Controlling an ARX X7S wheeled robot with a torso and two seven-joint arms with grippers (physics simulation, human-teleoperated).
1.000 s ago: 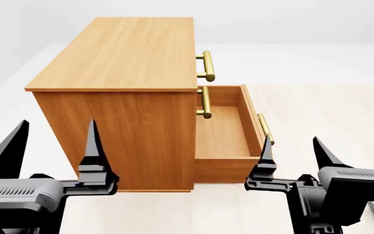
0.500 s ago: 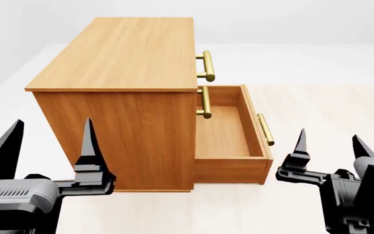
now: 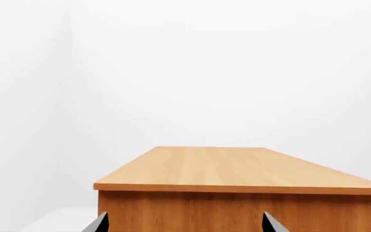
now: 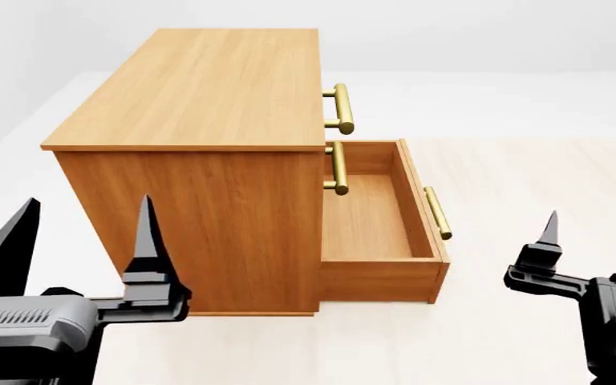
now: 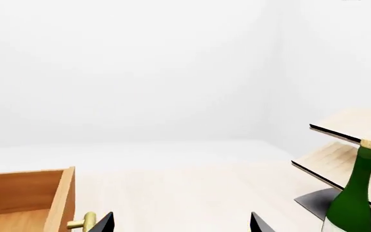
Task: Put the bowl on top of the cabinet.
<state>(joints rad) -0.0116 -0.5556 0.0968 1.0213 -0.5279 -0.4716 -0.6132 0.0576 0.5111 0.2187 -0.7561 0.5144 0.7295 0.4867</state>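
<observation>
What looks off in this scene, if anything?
The cabinet has its bottom drawer pulled fully out and empty, while the two above are shut. The bowl isn't in any view. Both the left gripper and right gripper are open and empty.

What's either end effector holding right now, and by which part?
Nothing. The left end effector and right end effector both stand open and empty beside the cabinet. No bowl shows in any view.

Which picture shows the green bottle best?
The right wrist view: only there does the green bottle appear, beside the pale slanted rack. The head view and the left wrist view don't show it at all.
</observation>
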